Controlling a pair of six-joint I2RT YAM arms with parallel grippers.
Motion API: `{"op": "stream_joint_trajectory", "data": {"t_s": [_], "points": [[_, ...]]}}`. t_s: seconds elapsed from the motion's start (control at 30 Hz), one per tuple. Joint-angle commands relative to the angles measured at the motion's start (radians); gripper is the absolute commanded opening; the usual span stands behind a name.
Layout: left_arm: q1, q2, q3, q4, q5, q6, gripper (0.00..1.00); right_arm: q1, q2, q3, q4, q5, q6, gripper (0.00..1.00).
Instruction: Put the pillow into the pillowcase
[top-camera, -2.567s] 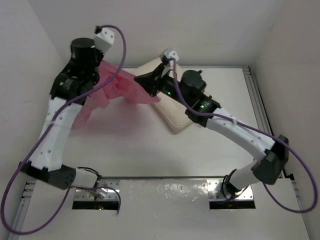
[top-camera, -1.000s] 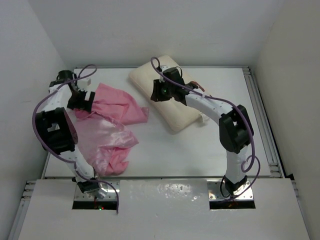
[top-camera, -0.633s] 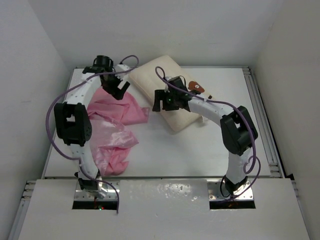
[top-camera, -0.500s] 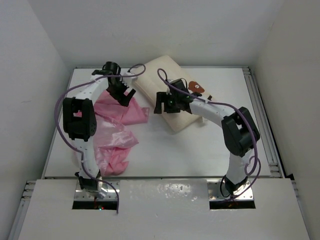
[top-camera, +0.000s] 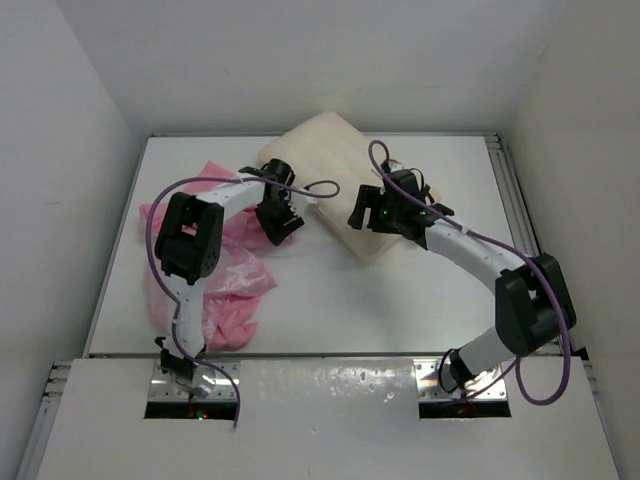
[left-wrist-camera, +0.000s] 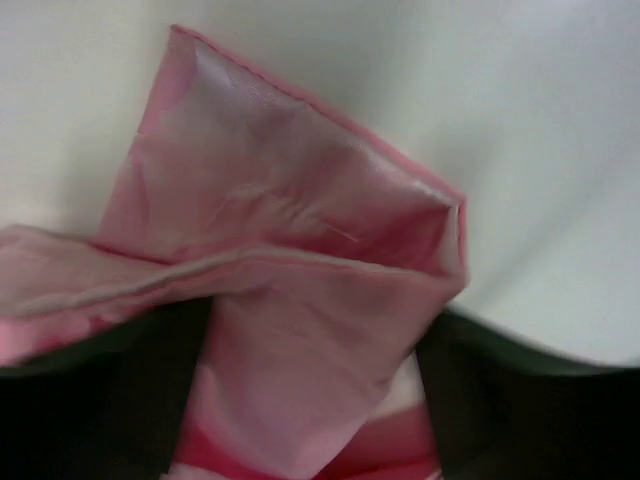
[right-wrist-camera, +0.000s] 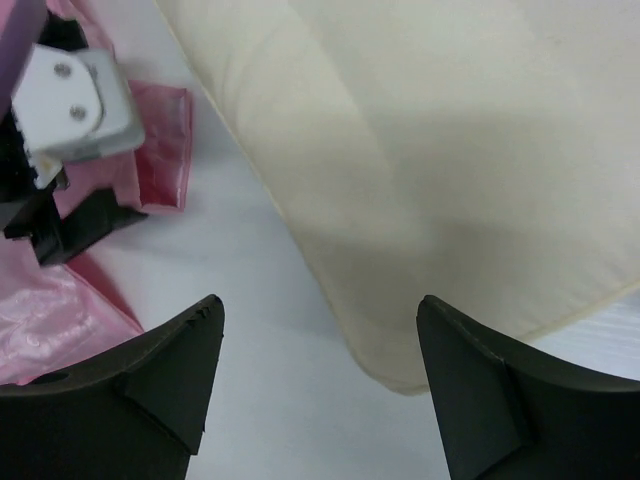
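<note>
L arm has swung across from the far-left side of the pillowcase (top-camera: 222, 285) to its right-hand corner, just beside the pillow (top-camera: 325, 155). The left claw (left-wrist-camera: 315, 330) hangs low over that corner, jaws apart w/ pink cloth bunched between them; can't tell if it has a bite yet. R arm has slid back along the pillow to its near corner. The right claw (right-wrist-camera: 320, 305) is now spread wide, holding nothing, over the pillow edge and bare desk (top-camera: 400, 300). So the pillow is free, lying diagonal at far-middle of the desk and fully outside the case, which is crumpled on the left w/ no mouth opened. Probably a regrip; insertion not begun. Room: open desk near and right of the pillow, tight at the back wall, and both claws are close together.
</note>
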Motion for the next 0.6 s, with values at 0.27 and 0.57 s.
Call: {"op": "stream_joint_trajectory", "data": {"t_s": [0.27, 0.57], "points": [[0.01, -0.026, 0.867, -0.151, -0.079, -0.334, 0.0, -0.06, -0.069, -0.001, 0.04, 0.087, -0.035, 0.81], [-0.048, -0.346, 0.937, 0.183, -0.48, -0.297, 0.0, 0.028, -0.117, 0.027, 0.172, -0.066, -0.228, 0.89]]}}
